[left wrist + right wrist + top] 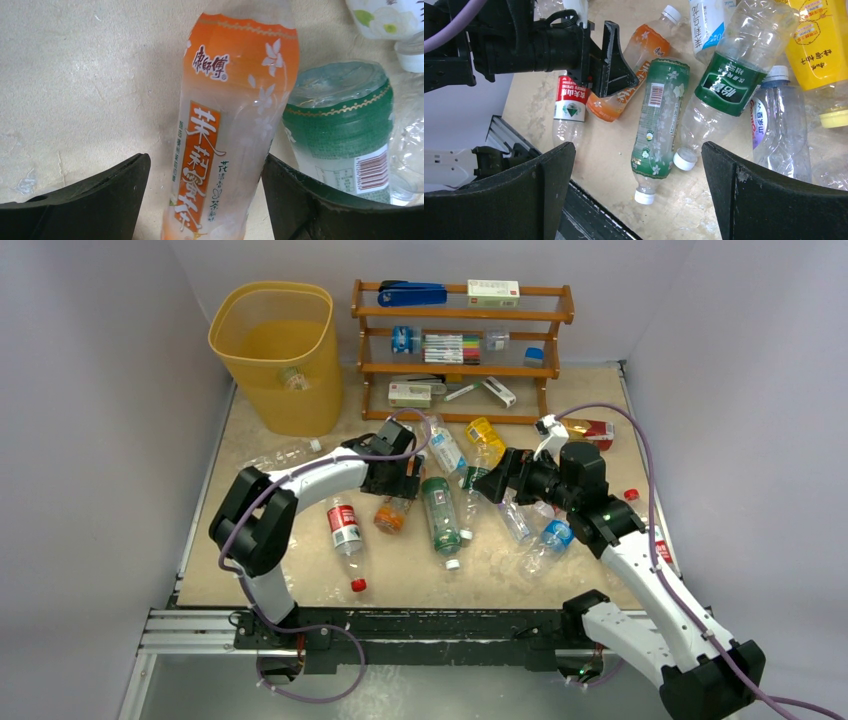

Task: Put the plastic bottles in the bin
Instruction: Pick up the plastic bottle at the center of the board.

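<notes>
The bin stands upright at the far left corner of the table, with a clear plastic bottle lying right in front of it. Something small shows through its wall, perhaps one bottle, but the overhead view is too faint to be sure.

The left gripper is low over the table, jaws apart and straddling the orange-labelled bottle, which lies flat between the fingers. A bare strip of table shows between the left finger and the bottle, so there is no clamp on it. The right finger sits right at the bottle's edge; whether it touches cannot be told. Just beside that finger lies the green-labelled bottle, its base towards the wrist camera and close beside the orange one.

To the left of both, a clear bottle with a red label lies alone near the table's front edge.

Further right, clear bottles and a yellow bottle lie packed together in the middle.

The right gripper hangs above this heap with its jaws spread wide, holding nothing and touching nothing.
</notes>
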{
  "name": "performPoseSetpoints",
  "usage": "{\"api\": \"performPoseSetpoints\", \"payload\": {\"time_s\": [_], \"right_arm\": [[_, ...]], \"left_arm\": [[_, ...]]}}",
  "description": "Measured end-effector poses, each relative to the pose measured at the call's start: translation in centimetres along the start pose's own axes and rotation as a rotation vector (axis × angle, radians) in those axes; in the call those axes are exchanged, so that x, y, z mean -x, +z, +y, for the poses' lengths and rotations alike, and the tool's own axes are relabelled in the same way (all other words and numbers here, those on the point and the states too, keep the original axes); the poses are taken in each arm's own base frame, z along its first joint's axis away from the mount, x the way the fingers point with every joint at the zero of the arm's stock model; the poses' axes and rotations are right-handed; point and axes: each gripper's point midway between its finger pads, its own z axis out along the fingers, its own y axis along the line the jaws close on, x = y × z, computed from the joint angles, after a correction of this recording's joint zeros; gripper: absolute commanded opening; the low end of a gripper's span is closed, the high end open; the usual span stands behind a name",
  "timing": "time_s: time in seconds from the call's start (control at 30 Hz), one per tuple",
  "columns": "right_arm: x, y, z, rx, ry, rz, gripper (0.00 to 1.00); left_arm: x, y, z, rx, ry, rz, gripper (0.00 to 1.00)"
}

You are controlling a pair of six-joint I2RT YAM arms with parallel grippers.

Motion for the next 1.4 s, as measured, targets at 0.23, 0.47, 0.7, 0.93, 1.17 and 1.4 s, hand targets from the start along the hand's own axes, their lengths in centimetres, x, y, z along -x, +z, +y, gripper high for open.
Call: {"api": "performPoseSetpoints", "payload": {"time_s": [0.23, 0.47, 0.7, 0.93, 1.17, 1.4], "right_arm": [[0.0, 0.0, 0.0, 0.000, 0.000, 0.001, 1.00], [0.0, -0.1, 0.0, 0.000, 0.000, 0.000, 1.00], [0.2, -0.4, 0.3, 0.008, -0.004, -0.015, 1.00], [0.3, -0.5, 0.3, 0.009, -0.002, -0.017, 1.00], [0.4, -0.7, 0.5, 0.013, -0.004, -0.025, 1.00], [0.3, -0.7, 0.4, 0.012, 0.002, -0.024, 1.00]], "left_arm": [[-0.7, 0.3, 0.5, 0.021, 0.003, 0.017, 0.52], [-0.7, 0.3, 0.6, 0.024, 0.003, 0.016, 0.38], [-1.0, -0.9, 0.9, 0.034, 0.004, 0.022, 0.38], [1.7, -4.5, 0.2, 0.000, -0.006, -0.057, 0.38], [7.2, -7.9, 0.8, -0.045, -0.077, -0.173, 0.39], [13.4, -13.1, 2.3, -0.115, -0.159, -0.307, 0.39]]}}
